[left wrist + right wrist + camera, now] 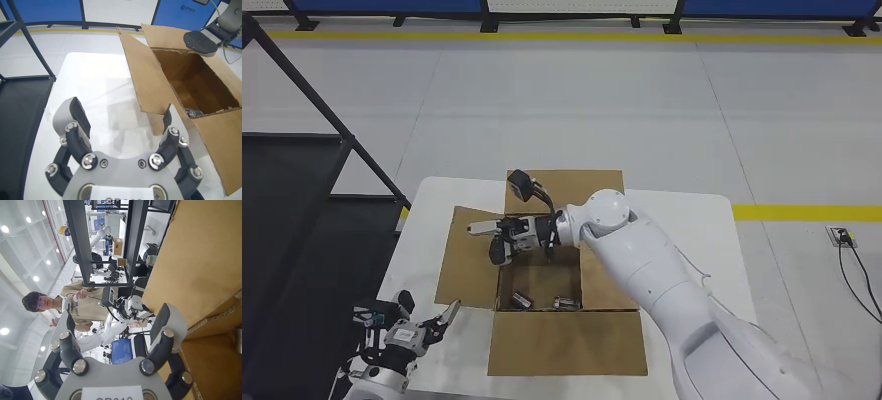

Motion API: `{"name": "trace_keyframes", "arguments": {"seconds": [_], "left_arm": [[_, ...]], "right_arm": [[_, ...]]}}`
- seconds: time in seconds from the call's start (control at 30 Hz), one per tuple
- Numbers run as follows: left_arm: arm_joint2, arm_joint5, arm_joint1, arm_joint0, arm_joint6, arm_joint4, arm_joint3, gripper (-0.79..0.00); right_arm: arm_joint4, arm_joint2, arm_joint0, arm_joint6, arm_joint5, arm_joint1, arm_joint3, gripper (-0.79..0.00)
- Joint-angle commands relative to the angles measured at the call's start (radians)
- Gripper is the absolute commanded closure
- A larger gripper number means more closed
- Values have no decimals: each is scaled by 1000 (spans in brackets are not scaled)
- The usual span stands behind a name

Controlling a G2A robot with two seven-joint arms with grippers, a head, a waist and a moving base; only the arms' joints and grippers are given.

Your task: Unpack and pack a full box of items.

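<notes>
A white surface (682, 230) carries an open cardboard box (542, 345) with all four flaps folded outward and lying flat around the opening. Seen from above, two small items (522, 298) lie on the box floor against the near wall, one toward the left corner and the other well apart from it toward the right corner. They are too small and dark to identify. The right arm stretches from the near right across the box. The right end effector (490, 240) hangs over the far left corner of the opening, by the left flap. In the right wrist view, this end effector (115, 321) is spread wide with nothing between its fingers (162, 321). One finger sits just beside the corrugated edge of a flap, and whether it touches the cardboard cannot be told. The left end effector (427, 330) is low over the near left corner of the surface, well apart from the box opening and just off the left flap. In its own wrist view, it (122, 117) is also spread wide and holds nothing. A black shelf frame (302, 230) stands to the left of the surface.
</notes>
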Motion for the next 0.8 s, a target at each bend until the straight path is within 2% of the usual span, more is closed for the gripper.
{"name": "trace_keyframes", "arguments": {"seconds": [0.0, 0.13, 0.27, 0.43, 0.77], "left_arm": [[2, -1, -1, -4, 1, 1, -1, -785], [3, 5, -3, -9, 0, 3, -3, -785], [7, 24, -4, -32, -46, 0, 27, -785], [23, 31, -4, -66, -109, 26, 62, -785], [27, 50, -7, -67, -106, 44, 49, -785]], "right_arm": [[-3, 1, 1, 1, 1, -4, 5, -785], [-4, 8, 4, -1, -3, -9, 17, -785], [1, 22, 8, 3, -19, -7, 33, -785], [-19, 34, 13, 42, -90, 7, 42, -785], [-12, 76, 11, 66, -138, 37, 41, -785]]}}
